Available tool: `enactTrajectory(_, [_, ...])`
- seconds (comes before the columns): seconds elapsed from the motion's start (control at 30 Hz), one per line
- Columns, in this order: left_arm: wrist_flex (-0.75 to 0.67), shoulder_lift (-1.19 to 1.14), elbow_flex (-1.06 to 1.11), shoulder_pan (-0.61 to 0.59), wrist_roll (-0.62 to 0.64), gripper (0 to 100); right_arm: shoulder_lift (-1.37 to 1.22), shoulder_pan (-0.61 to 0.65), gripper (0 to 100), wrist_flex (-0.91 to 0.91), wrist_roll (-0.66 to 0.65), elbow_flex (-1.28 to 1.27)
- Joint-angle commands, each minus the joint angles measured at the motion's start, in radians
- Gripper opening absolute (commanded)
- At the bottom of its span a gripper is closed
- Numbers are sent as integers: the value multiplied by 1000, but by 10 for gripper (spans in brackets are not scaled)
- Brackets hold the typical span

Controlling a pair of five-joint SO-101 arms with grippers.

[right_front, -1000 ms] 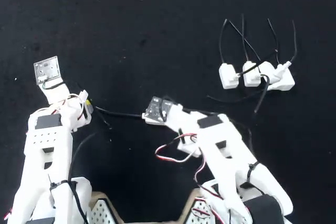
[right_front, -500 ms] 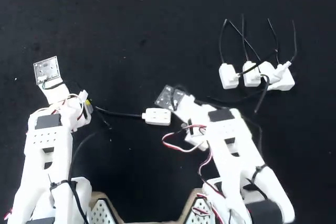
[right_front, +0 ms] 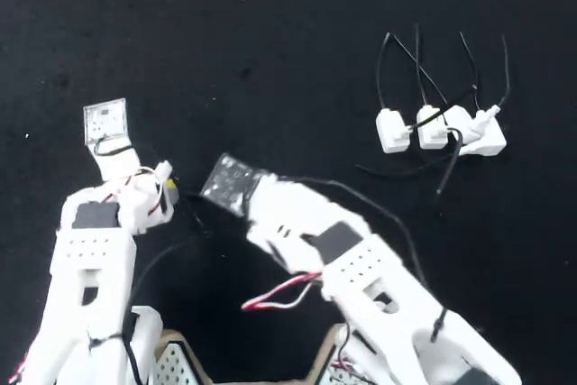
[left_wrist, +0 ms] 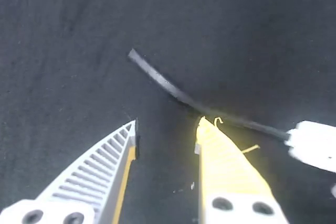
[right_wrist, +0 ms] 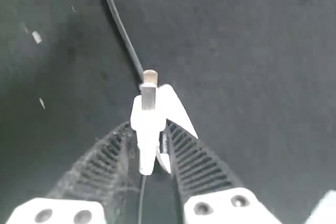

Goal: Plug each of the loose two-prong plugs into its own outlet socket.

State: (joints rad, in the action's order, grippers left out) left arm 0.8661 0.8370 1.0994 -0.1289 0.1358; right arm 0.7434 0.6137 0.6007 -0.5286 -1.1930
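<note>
A white two-prong plug (right_wrist: 148, 121) with a metal prong and a black cable (right_wrist: 119, 24) sits between the fingers of my right gripper (right_wrist: 149, 136), which is shut on it. In the high view that gripper (right_front: 231, 183) is left of the table's middle and covers the plug. My left gripper (left_wrist: 167, 127) hangs open over the black cloth, just short of a black cable (left_wrist: 168, 87) that ends in a white piece (left_wrist: 314, 144). From above, the left gripper (right_front: 106, 125) is at the far left. The white outlet sockets (right_front: 437, 131) sit at the back right.
Several thin black cables (right_front: 424, 69) run from the sockets toward the back, and one curls forward (right_front: 446, 164). A black cloth (right_front: 270, 60) covers the table. The two arms stand close together at the front.
My right arm shut on a white plug, then rose and swung left; the plug is now hidden under it from above. The left arm shifted slightly right.
</note>
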Motion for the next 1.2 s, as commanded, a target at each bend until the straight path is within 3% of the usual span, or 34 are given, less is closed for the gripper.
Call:
enactTrajectory(0.0, [3, 166, 48, 73, -2, 184, -81, 77, 10, -258, 75, -51])
enactTrajectory(0.23, [2, 399, 156, 159, -3, 184, -182, 100, 10, -334, 130, -53])
enactTrajectory(0.4, [-14, 440, 191, 194, -3, 184, -182, 190, 10, -330, 130, -59])
enactTrajectory(0.6, [-61, 443, 240, 237, -3, 184, -179, 198, 10, -330, 130, -54])
enactTrajectory(0.8, [-61, 442, 239, 232, -3, 184, -5, 198, 10, -307, 219, -114])
enactTrajectory(1.17, [-61, 443, 239, 231, -3, 184, 314, 198, 10, -264, 229, -242])
